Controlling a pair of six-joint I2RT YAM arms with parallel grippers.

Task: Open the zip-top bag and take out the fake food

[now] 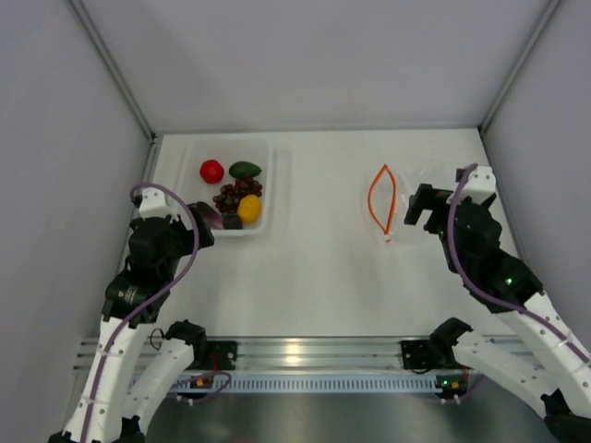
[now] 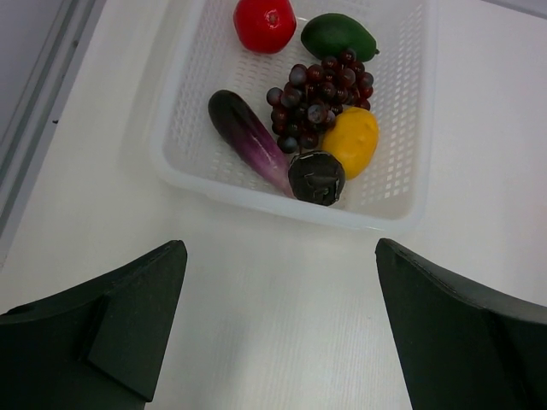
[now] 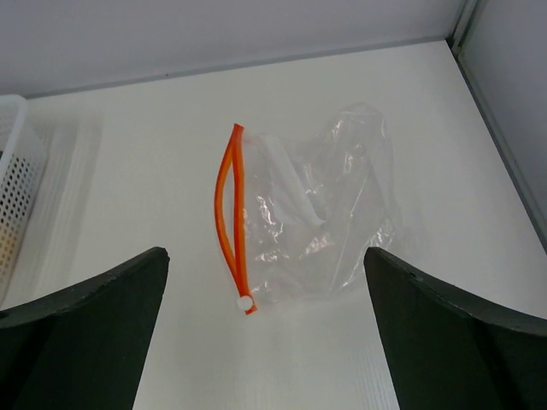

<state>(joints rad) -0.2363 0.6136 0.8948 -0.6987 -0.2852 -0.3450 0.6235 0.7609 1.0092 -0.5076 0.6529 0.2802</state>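
**Bag lies open and looks empty; the food is in the basket**

From where I stand, the small clear crinkly zip-top bag (image 3: pixel 320 205) lies flat on the white desk (image 1: pixel 314 277), on the right side and just in front of the right arm (image 1: pixel 443 217). Its orange-red zipper strip (image 3: pixel 228 213) is parted into a narrow loop, so the mouth is open. The little white slider (image 3: pixel 245 302) sits at the near end. I see no coloured piece through the plastic, so I judge that the bag is empty.

The fake food is well apart from the bag, in a white perforated plastic basket (image 2: pixel 402 111) at the far left of the desk. Inside it are:
- a red round tomato (image 2: pixel 265 21)
- a dark green oval piece (image 2: pixel 338 36)
- a dark purple grape bunch (image 2: pixel 318 98)
- a yellow lemon (image 2: pixel 352 141)
- a long purple eggplant (image 2: pixel 248 137)
- a dark, nearly black round piece (image 2: pixel 316 178) that I cannot name

The jaws of the left arm (image 1: pixel 175 231) stand wide apart and carry nothing; they hover over the bare desk just before the basket. The jaws of the right arm are also spread wide and hold nothing, and they point toward the bag without touching it.

In my judgement both parts of the task are done: the bag is opened and the food is out of it. Nothing seems left, except perhaps to draw the arms back.
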